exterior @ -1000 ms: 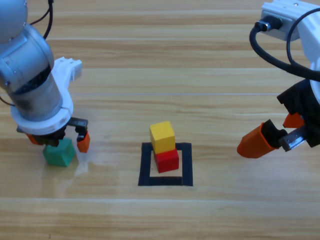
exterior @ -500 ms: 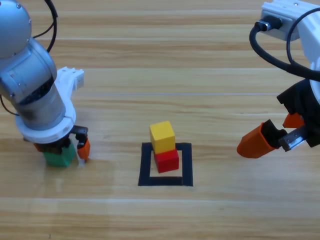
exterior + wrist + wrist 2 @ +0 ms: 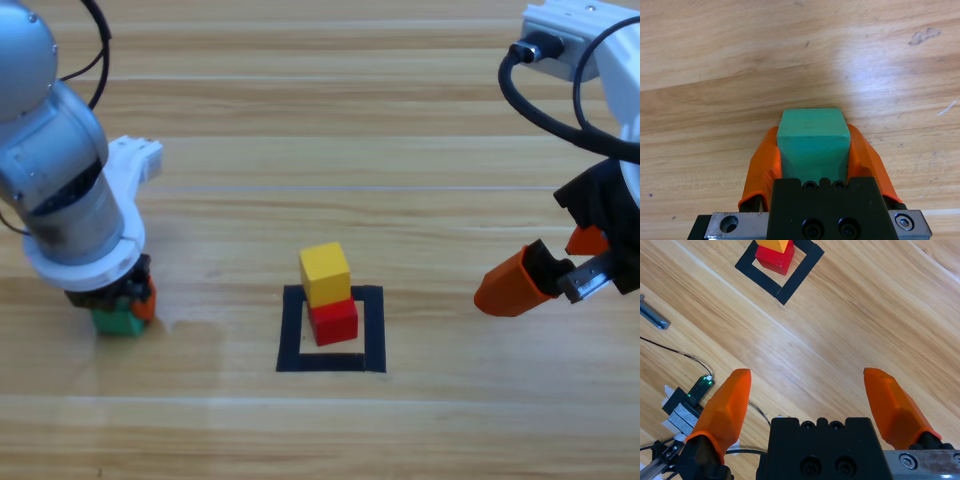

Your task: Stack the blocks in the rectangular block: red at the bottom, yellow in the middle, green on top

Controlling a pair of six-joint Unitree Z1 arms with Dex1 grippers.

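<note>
The yellow cube point(image 3: 325, 274) sits on the red cube point(image 3: 334, 321) inside the black tape rectangle point(image 3: 290, 335); the same stack point(image 3: 775, 257) shows at the top of the right wrist view. At the left, the green cube point(image 3: 116, 320) rests on the table under the left arm. My left gripper point(image 3: 813, 145) is shut on the green cube point(image 3: 813, 137), one orange jaw on each side. Far to the right, my right gripper point(image 3: 810, 400) hangs open and holds nothing, well away from the stack.
A black cable and a small circuit board point(image 3: 695, 390) lie at the table's edge in the right wrist view. Bare wood separates the green cube from the tape rectangle.
The left gripper came down over the green cube and its jaws closed on it. The right arm and the stack have not moved.
</note>
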